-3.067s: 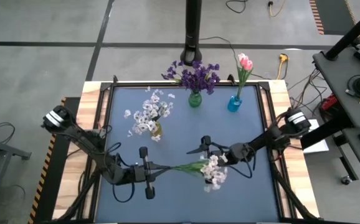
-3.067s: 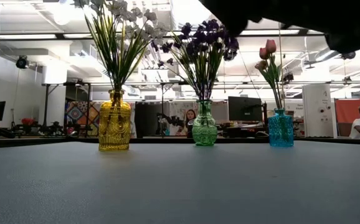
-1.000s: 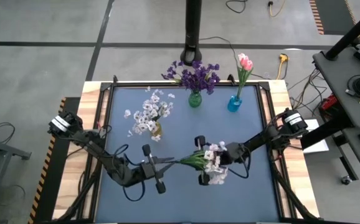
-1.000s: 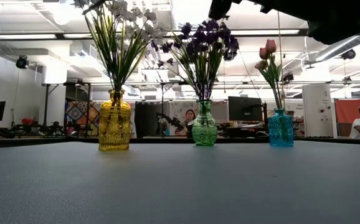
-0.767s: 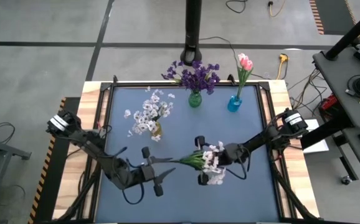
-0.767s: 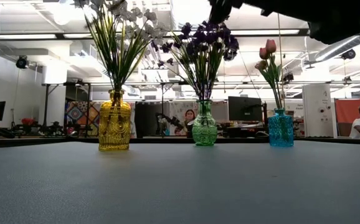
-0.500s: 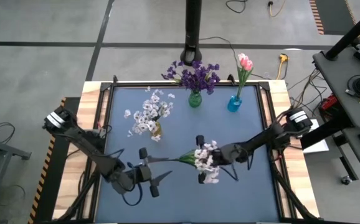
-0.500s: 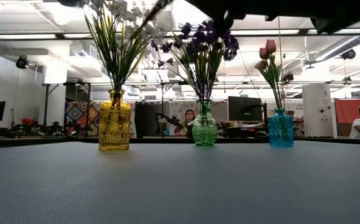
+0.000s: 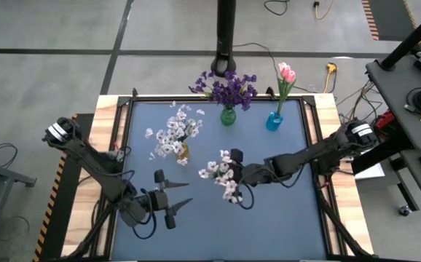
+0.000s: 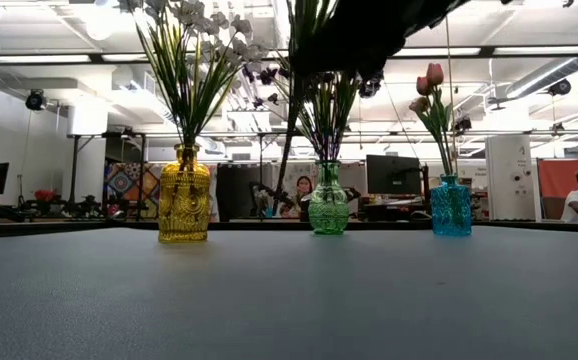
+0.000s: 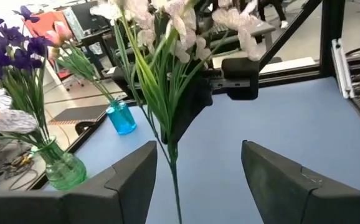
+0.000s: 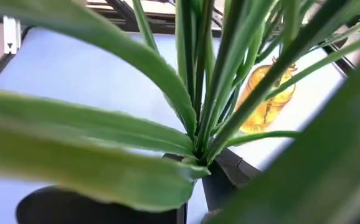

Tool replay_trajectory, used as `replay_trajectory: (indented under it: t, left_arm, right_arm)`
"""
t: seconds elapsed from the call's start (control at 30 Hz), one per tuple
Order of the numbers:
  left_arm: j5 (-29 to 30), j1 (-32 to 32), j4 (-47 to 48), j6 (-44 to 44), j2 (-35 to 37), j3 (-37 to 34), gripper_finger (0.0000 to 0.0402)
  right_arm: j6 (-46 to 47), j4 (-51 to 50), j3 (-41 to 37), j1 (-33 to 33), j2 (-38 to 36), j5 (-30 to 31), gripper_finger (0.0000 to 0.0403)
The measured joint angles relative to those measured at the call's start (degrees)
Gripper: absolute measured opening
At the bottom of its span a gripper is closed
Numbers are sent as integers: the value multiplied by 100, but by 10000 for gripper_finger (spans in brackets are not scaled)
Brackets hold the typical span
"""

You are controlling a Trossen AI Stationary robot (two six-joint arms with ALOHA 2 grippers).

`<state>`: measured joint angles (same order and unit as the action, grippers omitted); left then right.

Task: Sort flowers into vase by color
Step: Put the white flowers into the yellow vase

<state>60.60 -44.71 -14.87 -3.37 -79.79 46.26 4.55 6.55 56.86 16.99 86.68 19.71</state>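
Note:
A white flower sprig [image 9: 223,175] stands upright above the table's middle, with my right gripper [image 9: 239,175] shut on it. Its bare stem [image 10: 286,150] hangs down in the low view. My left gripper [image 9: 185,195] is open near the table's front left, its fingers [image 11: 130,180] wide apart and the sprig [image 11: 167,74] beyond them, untouched. The yellow vase [image 9: 183,151] holds white flowers, the green vase [image 9: 228,116] purple ones, and the blue vase [image 9: 274,121] pink buds. My right gripper pinches the sprig's stem where its long green leaves fan out [image 12: 198,155], between the two fingers [image 12: 220,177]. It reaches in about level from the table's right. The sprig is lifted clear and upright, blossoms up, with the bare stem hanging below the fingers.
The three vases stand in the table's far half: yellow at the left, green and blue along the far edge. A dark post [image 9: 226,36] rises behind the far edge. Bare blue table top [image 9: 283,218] lies at the near right.
My left gripper has opened and let go of the stem end. My right gripper has carried the sprig toward the left and the yellow vase and turned it from lying level to upright, stem down.

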Motion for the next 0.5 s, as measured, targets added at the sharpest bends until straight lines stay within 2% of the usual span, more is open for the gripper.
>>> replay_trajectory:
  t: [0.3,0.5]
  left_arm:
    - [-127,-126,1262,-824,383,0,212]
    - [-135,-253,1301,-789,560,0,212]
  right_arm:
    - [-191,-111,206,-61,8,-15,20]
    - [-176,-17,323,-249,152,-21,20]
